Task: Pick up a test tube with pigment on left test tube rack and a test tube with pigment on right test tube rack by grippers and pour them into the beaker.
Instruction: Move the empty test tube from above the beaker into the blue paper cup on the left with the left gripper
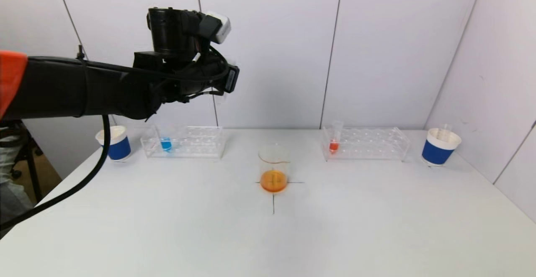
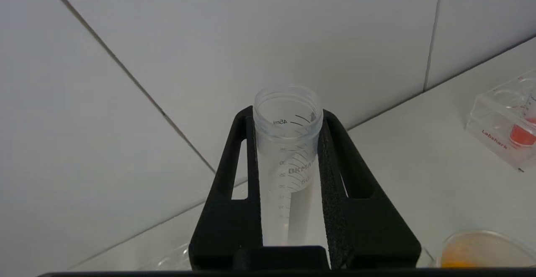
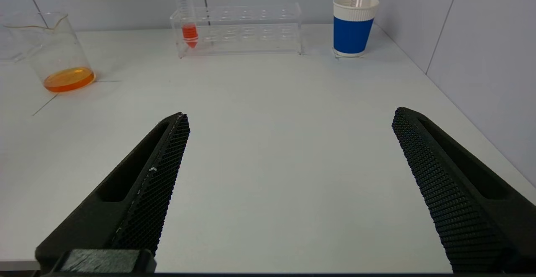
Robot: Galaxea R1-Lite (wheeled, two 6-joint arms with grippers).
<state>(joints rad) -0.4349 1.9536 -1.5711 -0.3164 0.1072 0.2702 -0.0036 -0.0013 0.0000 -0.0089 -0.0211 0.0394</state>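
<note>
White table (image 1: 167, 226) against pale wall panels. From your left: blue-banded cup (image 1: 114, 143) at ten o'clock; left rack (image 1: 184, 142) holding a blue-pigment tube (image 1: 166, 143); above it, your left gripper (image 2: 288, 143) raised, clenched on an emptied test tube (image 2: 287, 160); beaker (image 1: 274, 169) of orange liquid at centre; right rack (image 1: 365, 143) with a red-pigment tube (image 1: 334, 141) at two o'clock; your right gripper (image 3: 289, 143) low, jaws spread, grasping nothing.

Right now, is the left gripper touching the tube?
Touching. The left wrist view shows the left gripper clamped on the clear test tube, both fingers against its sides.
</note>
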